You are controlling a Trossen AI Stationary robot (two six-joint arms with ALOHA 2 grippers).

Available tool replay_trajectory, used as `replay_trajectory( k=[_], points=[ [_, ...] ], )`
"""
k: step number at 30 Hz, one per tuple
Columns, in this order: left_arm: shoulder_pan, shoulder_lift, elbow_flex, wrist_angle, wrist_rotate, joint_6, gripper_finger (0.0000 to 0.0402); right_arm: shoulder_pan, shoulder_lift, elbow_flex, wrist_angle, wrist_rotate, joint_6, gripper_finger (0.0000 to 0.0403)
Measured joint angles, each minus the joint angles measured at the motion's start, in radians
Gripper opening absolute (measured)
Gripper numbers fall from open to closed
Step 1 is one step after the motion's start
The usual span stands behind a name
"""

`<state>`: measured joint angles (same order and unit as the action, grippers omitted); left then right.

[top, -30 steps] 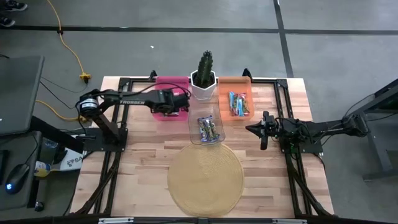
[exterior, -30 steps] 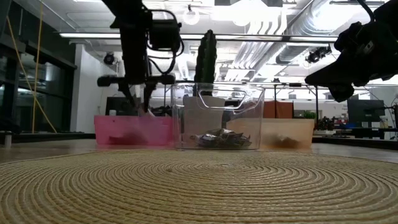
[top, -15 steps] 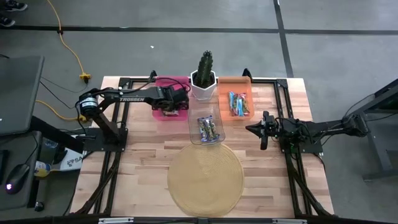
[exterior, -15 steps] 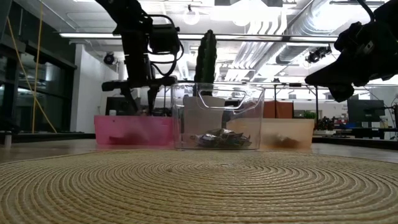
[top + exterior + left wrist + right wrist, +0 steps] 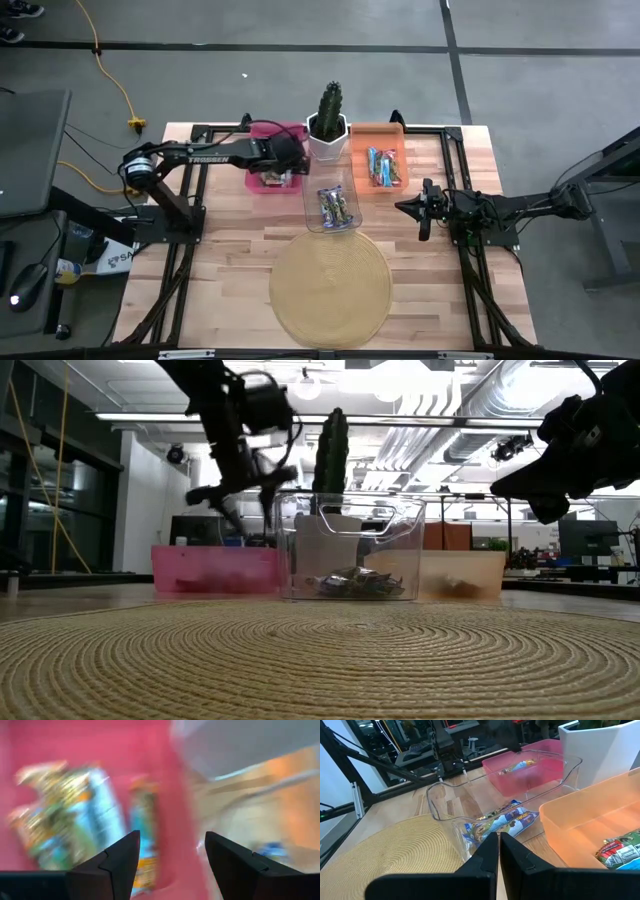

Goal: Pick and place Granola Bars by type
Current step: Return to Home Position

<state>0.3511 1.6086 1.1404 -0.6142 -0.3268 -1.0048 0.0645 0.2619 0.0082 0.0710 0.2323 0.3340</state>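
Note:
Granola bars lie sorted in three bins at the far side of the table. Brown-yellow and blue ones (image 5: 65, 815) are in the pink bin (image 5: 262, 132). Purple-silver ones (image 5: 337, 207) are in the clear bin (image 5: 445, 795), and blue and red ones (image 5: 383, 167) in the orange bin (image 5: 378, 132). My left gripper (image 5: 248, 518) hangs open and tilted over the pink bin, with nothing between its fingers (image 5: 125, 860). My right gripper (image 5: 402, 207) is shut, empty, right of the clear bin.
A cactus in a white pot (image 5: 328, 125) stands between the pink and orange bins, close to my left gripper. A round woven mat (image 5: 330, 285) lies on the near half of the table. Black frame rails (image 5: 200, 190) run along both sides.
Above the pink bin my left gripper has opened: the gap between its fingertips has widened from frame to frame. It has also rolled and tipped, so that its fingers now slant toward the clear bin, and it has stayed at the same height.

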Motion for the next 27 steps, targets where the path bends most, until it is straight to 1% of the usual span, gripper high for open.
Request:
replay_trajectory(
  k=[9, 12, 15, 19, 22, 24, 27],
  points=[
    [-0.058, -0.130, 0.000, 0.309, 0.012, 0.319, 0.0209, 0.000, 0.000, 0.000, 0.000, 0.001, 0.001, 0.0000],
    [-0.082, -0.173, 0.000, 0.385, 0.043, 0.404, 0.0204, 0.000, 0.000, 0.000, 0.000, 0.000, 0.001, 0.0000],
    [-0.105, -0.217, 0.000, 0.407, 0.086, 0.462, 0.0200, 0.000, 0.000, 0.000, 0.000, 0.000, 0.002, 0.0000],
    [-0.149, -0.273, -0.002, 0.425, 0.107, 0.535, 0.0191, 0.000, 0.000, 0.000, 0.000, 0.000, 0.000, 0.0000],
    [-0.177, -0.337, -0.047, 0.499, 0.112, 0.565, 0.0182, 0.000, 0.000, 0.000, 0.000, 0.000, 0.001, 0.0000],
    [-0.187, -0.398, -0.108, 0.572, 0.126, 0.571, 0.0176, 0.000, 0.000, 0.000, 0.000, 0.000, 0.000, 0.0000],
    [-0.212, -0.502, -0.220, 0.718, 0.177, 0.576, 0.0164, 0.000, 0.000, 0.000, 0.000, 0.000, 0.001, 0.0000]
  ],
)
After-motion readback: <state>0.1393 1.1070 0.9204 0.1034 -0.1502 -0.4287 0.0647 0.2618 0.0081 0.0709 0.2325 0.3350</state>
